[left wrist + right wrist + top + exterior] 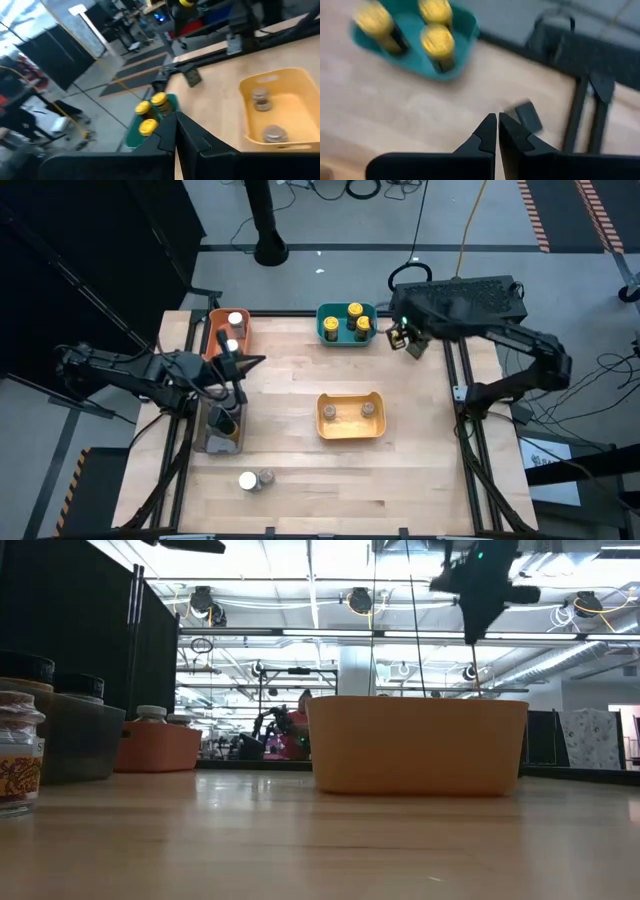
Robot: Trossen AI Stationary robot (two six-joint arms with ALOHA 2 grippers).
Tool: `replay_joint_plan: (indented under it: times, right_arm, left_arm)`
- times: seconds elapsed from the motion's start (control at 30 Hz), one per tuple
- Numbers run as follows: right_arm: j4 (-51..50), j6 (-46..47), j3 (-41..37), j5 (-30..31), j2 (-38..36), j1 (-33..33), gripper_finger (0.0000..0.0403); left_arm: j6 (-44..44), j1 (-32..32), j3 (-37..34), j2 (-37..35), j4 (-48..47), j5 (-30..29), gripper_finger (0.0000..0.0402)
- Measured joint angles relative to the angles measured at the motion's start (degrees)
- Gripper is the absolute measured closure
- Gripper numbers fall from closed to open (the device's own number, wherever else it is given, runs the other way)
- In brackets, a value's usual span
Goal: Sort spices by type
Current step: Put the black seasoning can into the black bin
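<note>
Left gripper (252,361): fingers pressed together with nothing between them, at about 9 o'clock on the table in the high view, above the gap between the orange bin and the grey bin, tips pointing toward 3 o'clock.
Right gripper (397,337): fingers together and empty, at about 1 o'clock, at the table's far right edge just beside the teal bin; in its wrist view the closed tips (496,120) hang over bare wood.
Teal bin (346,338): at 12 o'clock near the far edge, holding three yellow-lidded jars (355,310).
Yellow bin (351,433): just right of the table's middle, holding two grey-lidded jars (368,409), standing apart from each other.
Orange bin (215,330): at about 10 o'clock, at the far left; two white-lidded jars (236,319) show inside it.
Grey bin (207,442): at about 8 o'clock, directly on the near side of the orange bin, partly under the left arm; it holds dark-lidded jars (224,422), count unclear.
Loose jars: a white-lidded jar (247,480) and a grey-lidded jar (266,478) stand touching or nearly so at about 7 o'clock, on bare table near the front edge, outside every bin.
Table (300,400): light wood boards in a black frame.
Low view: the yellow bin fills the centre, and a labelled jar (20,755) stands close at the left edge.
</note>
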Motion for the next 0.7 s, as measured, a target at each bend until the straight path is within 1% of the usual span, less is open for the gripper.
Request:
replay_joint_plan:
  times: [0.07,0.17,0.23,0.4,0.57,0.63,0.7]
  right_arm:
    - [-1.89,-4.07,1.32,-4.95,2.46,-4.05,0.0403]
    - [-3.39,-10.11,1.34,-13.63,6.18,-10.21,0.0403]
    - [-4.87,-13.55,1.31,-17.06,8.64,-13.31,0.0403]
    - [-7.88,-18.63,1.31,-17.7,13.28,-18.88,0.0403]
    - [-7.57,-23.73,1.31,-16.18,15.72,-22.11,0.04]
    - [-7.58,-24.18,1.27,-16.43,16.08,-22.9,0.039]
    - [-7.83,-25.37,1.29,-16.49,16.41,-22.98,0.037]
  left_arm:
    - [2.03,0.06,0.0,-0.22,0.18,-1.08,0.0393]
    - [3.61,0.06,0.0,-0.27,-0.48,-1.4,0.0393]
    - [3.42,0.06,-0.02,-0.27,-1.14,-1.42,0.0393]
    - [-0.74,0.06,-0.02,-0.21,-5.12,-1.42,0.0393]
    - [0.23,0.06,-0.04,-0.21,-6.05,-1.68,0.0393]
    - [2.01,0.06,-0.04,-0.27,-5.33,-1.79,0.0393]
    - [2.92,0.06,-0.04,-0.29,-4.71,-1.83,0.0393]
